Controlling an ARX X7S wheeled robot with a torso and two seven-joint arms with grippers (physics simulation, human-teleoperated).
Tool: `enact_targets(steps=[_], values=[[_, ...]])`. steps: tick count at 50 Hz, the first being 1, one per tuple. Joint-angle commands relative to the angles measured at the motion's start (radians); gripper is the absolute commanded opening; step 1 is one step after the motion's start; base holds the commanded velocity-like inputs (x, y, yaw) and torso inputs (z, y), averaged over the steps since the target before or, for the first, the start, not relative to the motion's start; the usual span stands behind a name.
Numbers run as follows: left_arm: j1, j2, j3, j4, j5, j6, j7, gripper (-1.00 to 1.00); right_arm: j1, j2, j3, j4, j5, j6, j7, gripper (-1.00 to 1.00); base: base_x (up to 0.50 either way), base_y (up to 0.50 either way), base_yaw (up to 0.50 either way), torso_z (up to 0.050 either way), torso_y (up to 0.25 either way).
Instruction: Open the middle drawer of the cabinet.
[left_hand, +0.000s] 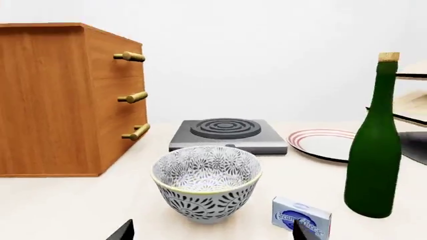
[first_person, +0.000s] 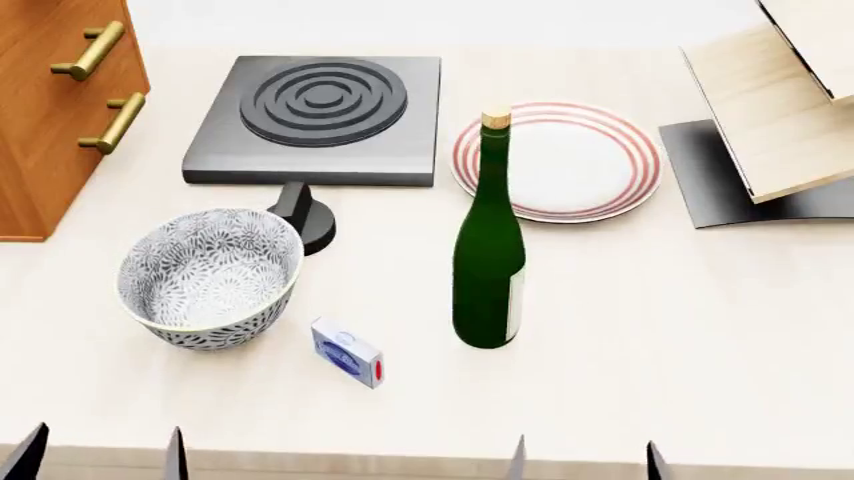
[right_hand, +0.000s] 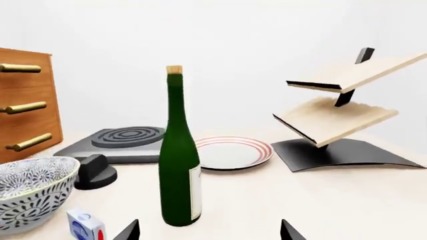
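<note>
The orange-brown cabinet (left_hand: 60, 100) (first_person: 47, 130) (right_hand: 23, 125) stands at the table's back left, its drawer fronts all flush. The middle drawer shows by its brass bar handle (left_hand: 133, 97) (right_hand: 23, 106) (first_person: 91, 50), between two like handles. My left gripper (left_hand: 212, 236) (first_person: 102, 462) hovers open at the table's front edge, with nothing between its fingers, a bowl between it and the cabinet. My right gripper (right_hand: 210, 235) (first_person: 585, 465) is open too, empty, near the front edge in front of a green bottle. Both are far from the handles.
A patterned bowl (first_person: 207, 275), a cream cheese box (first_person: 347, 352) and a green bottle (first_person: 489, 250) stand in front. Behind are a grey stove plate (first_person: 320, 105) with a black knob (first_person: 304, 212), a red-rimmed plate (first_person: 561, 160) and a pale slanted rack (first_person: 774, 110).
</note>
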Motion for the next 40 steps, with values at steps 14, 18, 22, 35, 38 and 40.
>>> enact_targets(steps=[14,18,22,35,38,40], values=[[0.161,-0.059,0.03,0.451,-0.01,-0.028,-0.056,1.0,-0.186,0.069,-0.002,-0.462,0.038,-0.014,0.048,1.0,0.0,0.0,0.0,0.0,0.0],[0.177,-0.065,0.038,0.481,0.001,-0.02,-0.065,1.0,-0.205,0.076,-0.003,-0.499,0.035,-0.02,0.056,1.0,0.0,0.0,0.0,0.0,0.0],[0.188,-0.073,0.041,0.498,0.006,-0.008,-0.072,1.0,-0.219,0.083,-0.007,-0.526,0.032,-0.026,0.062,1.0,0.0,0.0,0.0,0.0,0.0],[0.202,-0.086,0.051,0.521,0.016,-0.001,-0.093,1.0,-0.236,0.098,-0.021,-0.566,0.021,-0.019,0.082,1.0,0.0,0.0,0.0,0.0,0.0],[0.201,-0.089,0.052,0.521,0.014,-0.004,-0.098,1.0,-0.231,0.1,-0.022,-0.576,0.025,0.008,0.089,1.0,0.0,0.0,0.0,0.0,0.0],[0.201,-0.092,0.052,0.523,0.012,-0.005,-0.1,1.0,-0.224,0.102,-0.024,-0.579,0.028,0.031,0.094,1.0,0.06,0.0,0.0,0.0,0.0]])
